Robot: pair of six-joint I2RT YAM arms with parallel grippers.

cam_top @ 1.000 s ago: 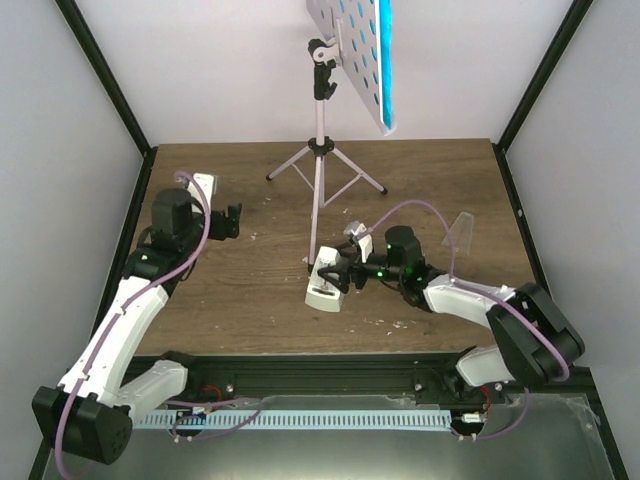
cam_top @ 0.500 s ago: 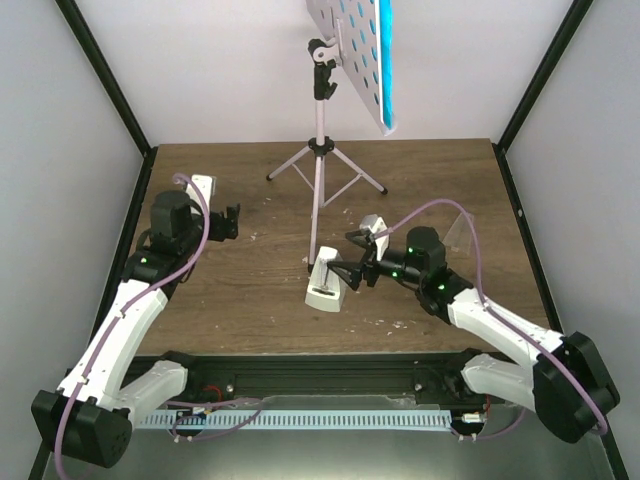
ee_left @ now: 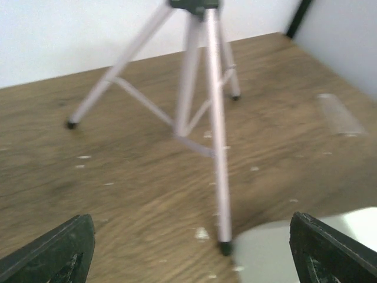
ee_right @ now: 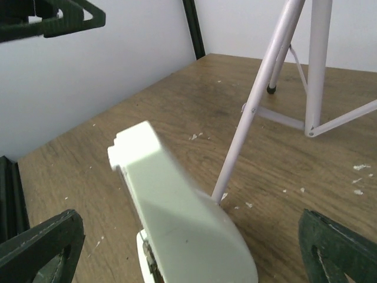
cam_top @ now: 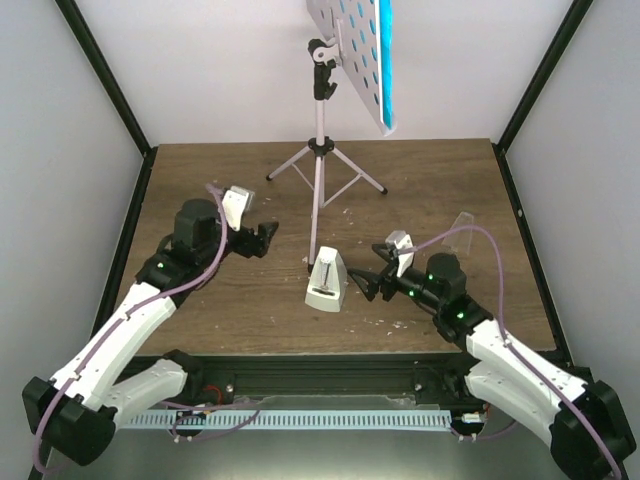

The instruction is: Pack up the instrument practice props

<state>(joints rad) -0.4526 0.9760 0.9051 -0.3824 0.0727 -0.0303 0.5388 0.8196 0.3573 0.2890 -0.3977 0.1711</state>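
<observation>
While the small white metronome (cam_top: 326,283) stands upright on the counter (cam_top: 450,190), at 6 o'clock from the music stand (cam_top: 319,190), the overhead view puts the right tool (cam_top: 369,283) just beside it at 3 o'clock, jaws spread and empty. The left tool (cam_top: 262,238), likewise released, sits farther off at 10 o'clock. The teal booklet (cam_top: 384,60) rests on the stand's desk.

From the left wrist, the metronome (ee_left: 283,244) is a blur at 5 o'clock, beside a tripod foot.

From the right wrist, the metronome (ee_right: 182,218) sits dead ahead between the spread fingers, taper upward, so the right arm looks nearer for a grasp.
</observation>
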